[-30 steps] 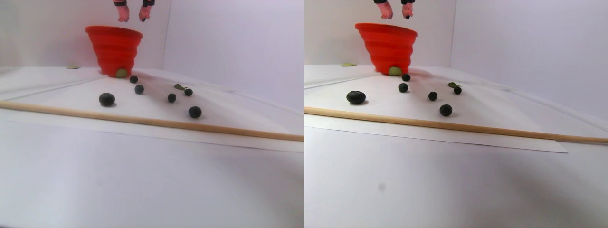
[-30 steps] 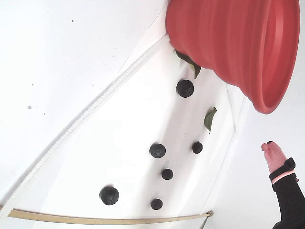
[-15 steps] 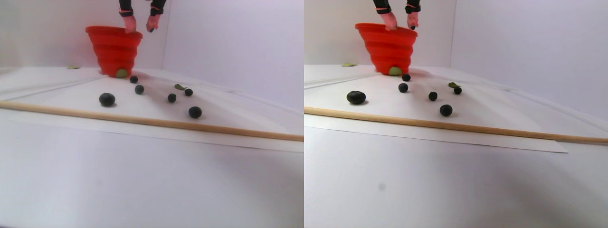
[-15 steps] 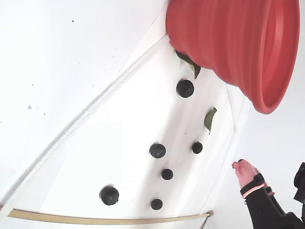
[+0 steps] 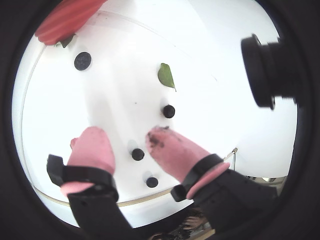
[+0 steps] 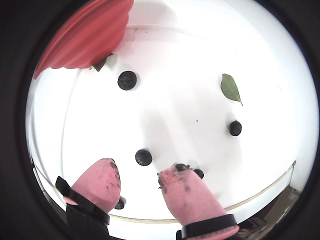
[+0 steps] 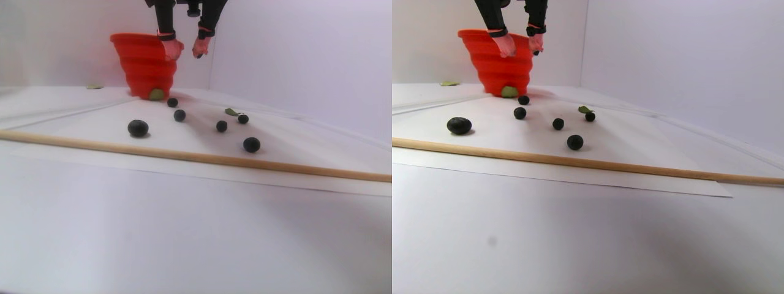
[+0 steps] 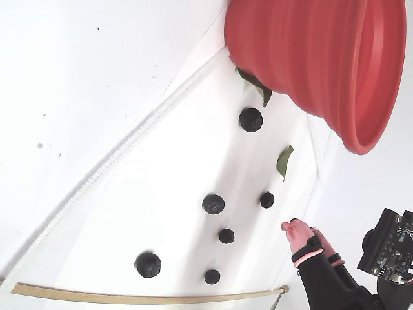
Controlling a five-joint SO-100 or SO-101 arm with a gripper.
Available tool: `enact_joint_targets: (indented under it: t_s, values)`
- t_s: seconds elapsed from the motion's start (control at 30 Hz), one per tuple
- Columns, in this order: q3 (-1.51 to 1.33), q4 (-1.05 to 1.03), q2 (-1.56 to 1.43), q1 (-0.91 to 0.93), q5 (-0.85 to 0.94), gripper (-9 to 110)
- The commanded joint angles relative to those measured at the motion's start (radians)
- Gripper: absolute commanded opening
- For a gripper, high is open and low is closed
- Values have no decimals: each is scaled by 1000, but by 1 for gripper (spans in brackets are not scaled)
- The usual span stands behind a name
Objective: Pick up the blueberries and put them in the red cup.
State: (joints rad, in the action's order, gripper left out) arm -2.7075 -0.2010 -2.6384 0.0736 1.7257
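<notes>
Since a second ago the gripper (image 7: 187, 51) has come down from above the red cup (image 7: 146, 64) and now hangs in the air beside the cup's wall, at its 3 o'clock side in the stereo pair view, with its tips below the rim. Its two pink fingers (image 5: 92, 150) stand apart with a clear gap between them, and nothing sits between them; dark smears mark the inner face of one fingertip in both wrist views. In the fixed view the gripper (image 8: 293, 226) enters from the 5 o'clock corner, and only one pink tip shows clearly there.

Blueberries (image 8: 213, 204) lie scattered on the white bench (image 7: 184, 245), six of them in the fixed view, all outside the cup. One berry (image 8: 250, 119) rests close to the cup's base, toward 6 o'clock of the cup in that view. The others lie farther off toward 6 o'clock, and a small one sits nearest the wooden rod (image 7: 196, 157) that runs across the bench. In a wrist view, one berry (image 6: 143, 157) appears just above the gap between the fingers, and another (image 6: 235, 128) lies toward 3 o'clock of it.

A green leaf (image 6: 231, 88) lies flat near that second berry. Another leaf (image 8: 255, 84) pokes out from under the cup's base. The cup stands upright, touching the bench, well away from the rod.
</notes>
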Motion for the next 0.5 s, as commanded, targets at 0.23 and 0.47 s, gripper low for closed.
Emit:
enact_joint_targets:
  t_s: [0.23, 0.47]
  values:
    - [6, 161, 126, 15, -31, 16]
    - [8, 273, 232, 11, -41, 16]
